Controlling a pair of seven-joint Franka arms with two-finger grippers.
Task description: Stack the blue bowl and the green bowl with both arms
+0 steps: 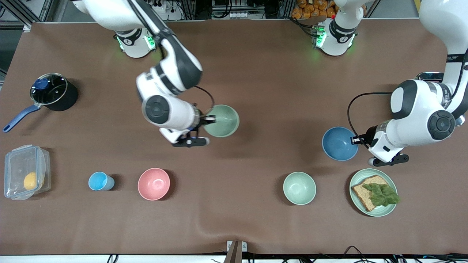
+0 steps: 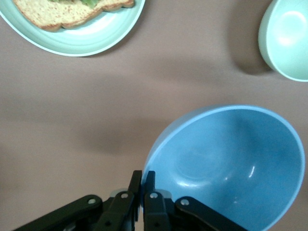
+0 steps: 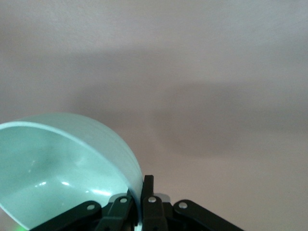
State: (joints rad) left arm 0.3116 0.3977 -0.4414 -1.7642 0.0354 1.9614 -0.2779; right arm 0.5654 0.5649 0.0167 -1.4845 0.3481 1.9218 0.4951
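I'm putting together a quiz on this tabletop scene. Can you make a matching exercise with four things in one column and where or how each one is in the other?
Things:
1. blue bowl
2. green bowl
3. pink bowl
4. bread slice

Places or states:
A. standing on the table beside the light-blue cup
B. rim pinched in the right hand
C. lying on the mint-green plate
D. rim pinched in the left hand

Pairs: 1-D, 2-B, 3-A, 4-C
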